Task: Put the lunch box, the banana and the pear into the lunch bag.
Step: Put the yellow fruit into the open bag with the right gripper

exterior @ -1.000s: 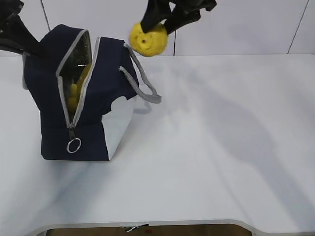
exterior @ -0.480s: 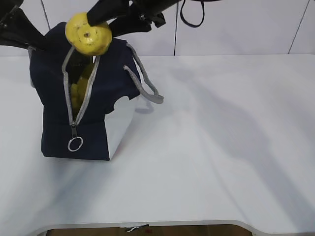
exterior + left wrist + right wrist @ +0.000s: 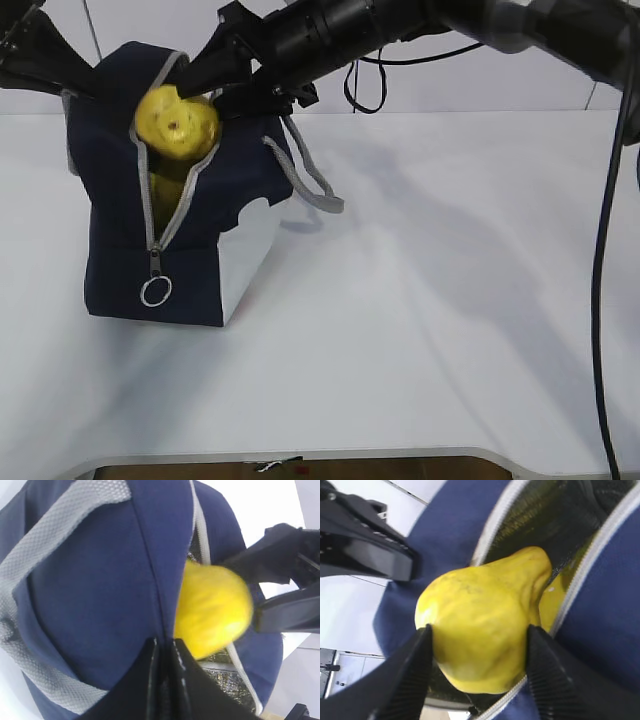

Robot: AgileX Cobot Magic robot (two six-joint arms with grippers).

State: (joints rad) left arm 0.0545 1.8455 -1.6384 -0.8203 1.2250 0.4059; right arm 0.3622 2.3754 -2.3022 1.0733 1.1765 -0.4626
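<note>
The navy lunch bag (image 3: 110,260) (image 3: 90,580) (image 3: 450,535) stands on the left of the white table with its top zipper gaping. The yellow pear (image 3: 177,122) (image 3: 212,610) (image 3: 480,620) sits in that opening, partly below the zipper edges. My right gripper (image 3: 200,95) (image 3: 479,635) has a finger against each side of it. Under the pear shows more yellow, the banana (image 3: 165,185) (image 3: 551,605), inside the bag. My left gripper (image 3: 65,85) (image 3: 164,645) is shut on the bag's navy top edge at the far left. The lunch box is hidden.
A grey webbing handle (image 3: 310,175) droops off the bag's right side onto the table (image 3: 450,300). The zipper's ring pull (image 3: 153,291) hangs on the bag's front. My right arm and its black cables (image 3: 610,250) cross the top and right of the exterior view.
My right gripper carried the pear left from above the handle and lowered it into the bag's open mouth. The left gripper kept its hold on the bag's edge.
</note>
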